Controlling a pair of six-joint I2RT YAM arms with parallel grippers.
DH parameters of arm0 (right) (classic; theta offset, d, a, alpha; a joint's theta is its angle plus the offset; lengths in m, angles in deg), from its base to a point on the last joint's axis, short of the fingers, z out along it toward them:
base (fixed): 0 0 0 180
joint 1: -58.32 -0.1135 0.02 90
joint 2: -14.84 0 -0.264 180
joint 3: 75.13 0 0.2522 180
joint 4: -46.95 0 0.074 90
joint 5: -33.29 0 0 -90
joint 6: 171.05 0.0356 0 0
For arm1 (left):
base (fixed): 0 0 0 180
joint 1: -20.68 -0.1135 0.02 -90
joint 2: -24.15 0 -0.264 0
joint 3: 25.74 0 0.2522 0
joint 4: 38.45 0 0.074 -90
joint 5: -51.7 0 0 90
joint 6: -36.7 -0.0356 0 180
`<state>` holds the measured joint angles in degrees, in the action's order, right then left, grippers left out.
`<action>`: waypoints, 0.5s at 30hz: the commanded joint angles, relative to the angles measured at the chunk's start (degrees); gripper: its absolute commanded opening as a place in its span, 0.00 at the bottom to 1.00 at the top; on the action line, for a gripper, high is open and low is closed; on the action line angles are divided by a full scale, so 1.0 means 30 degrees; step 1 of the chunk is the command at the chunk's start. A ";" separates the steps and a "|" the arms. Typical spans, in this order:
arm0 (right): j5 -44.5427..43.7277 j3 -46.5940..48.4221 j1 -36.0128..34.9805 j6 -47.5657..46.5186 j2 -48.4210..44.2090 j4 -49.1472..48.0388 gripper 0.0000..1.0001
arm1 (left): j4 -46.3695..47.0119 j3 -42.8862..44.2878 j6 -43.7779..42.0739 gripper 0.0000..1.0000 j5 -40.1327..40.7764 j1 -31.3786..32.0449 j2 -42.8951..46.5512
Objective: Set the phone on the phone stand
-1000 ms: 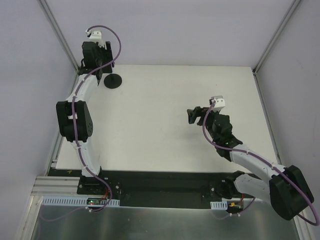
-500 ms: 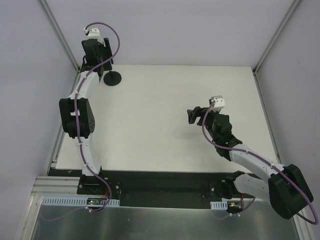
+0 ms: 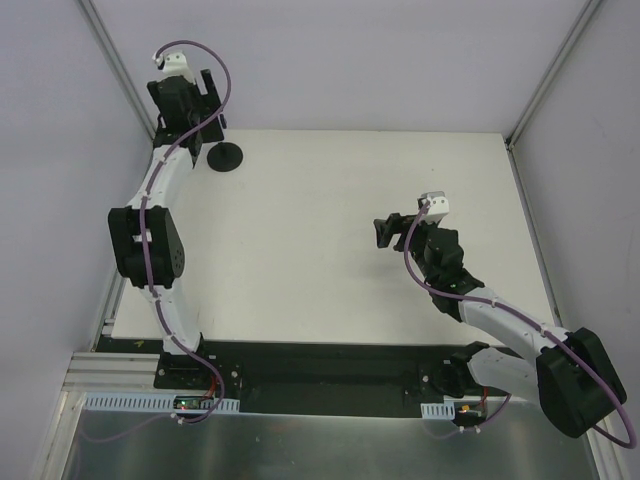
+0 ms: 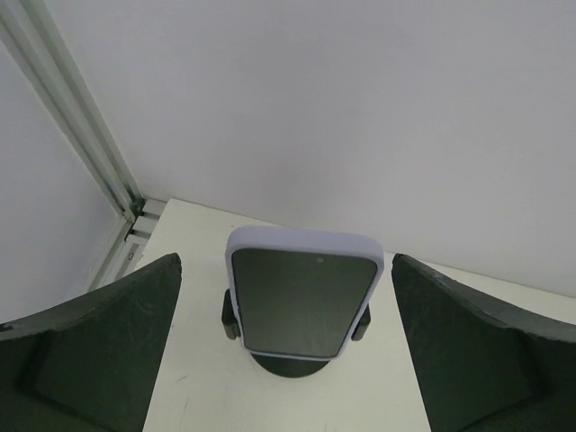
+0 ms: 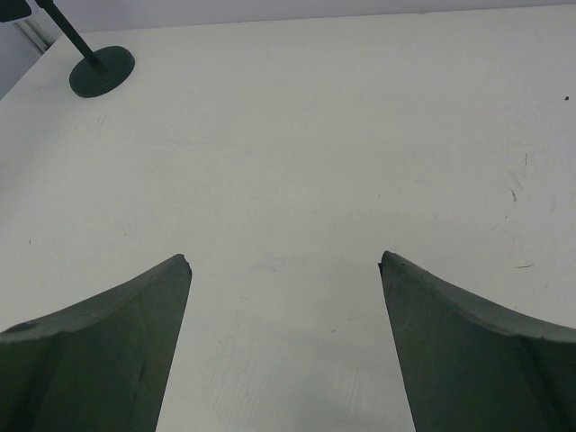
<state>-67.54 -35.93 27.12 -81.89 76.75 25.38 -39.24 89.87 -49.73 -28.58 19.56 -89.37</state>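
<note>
The phone (image 4: 304, 301), black screen in a pale case, stands upright and tilted back in the clamp head of the phone stand (image 4: 290, 364), whose round black base shows beneath it. My left gripper (image 4: 286, 261) is open, its fingers wide on either side of the phone and clear of it. In the top view the left gripper (image 3: 205, 105) hangs above the stand's base (image 3: 225, 157) at the far left corner, and I cannot make out the phone there. My right gripper (image 3: 385, 232) is open and empty over mid-table; in its wrist view (image 5: 284, 259) only bare table lies between the fingers.
The stand sits close to the back wall and the left corner rail (image 4: 81, 135). In the right wrist view the stand's base (image 5: 102, 72) shows far off at the upper left. The white table (image 3: 380, 290) carries nothing else.
My left gripper has drawn back and up from the stand toward the far left corner. The stand's base shifted slightly. The right arm has not moved.
</note>
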 commanded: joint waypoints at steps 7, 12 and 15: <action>-0.0871 0.0489 0.0117 0.0251 -0.0596 -0.0556 0.92 | -0.0896 -0.8303 0.6627 0.99 0.1629 0.0316 1.0489; -0.1983 -0.0272 0.0117 0.0222 -0.2378 -0.0819 1.00 | -0.0080 -1.4076 0.6253 0.99 0.0078 0.3153 1.4219; -0.1929 -0.1325 0.0117 0.0018 -0.4103 -0.1784 1.00 | 0.2554 -1.6745 0.4065 0.99 -0.1534 0.5321 1.6621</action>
<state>-71.25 -37.25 27.20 -81.78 71.02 25.23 -39.06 47.86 -33.11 -26.22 29.00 -44.96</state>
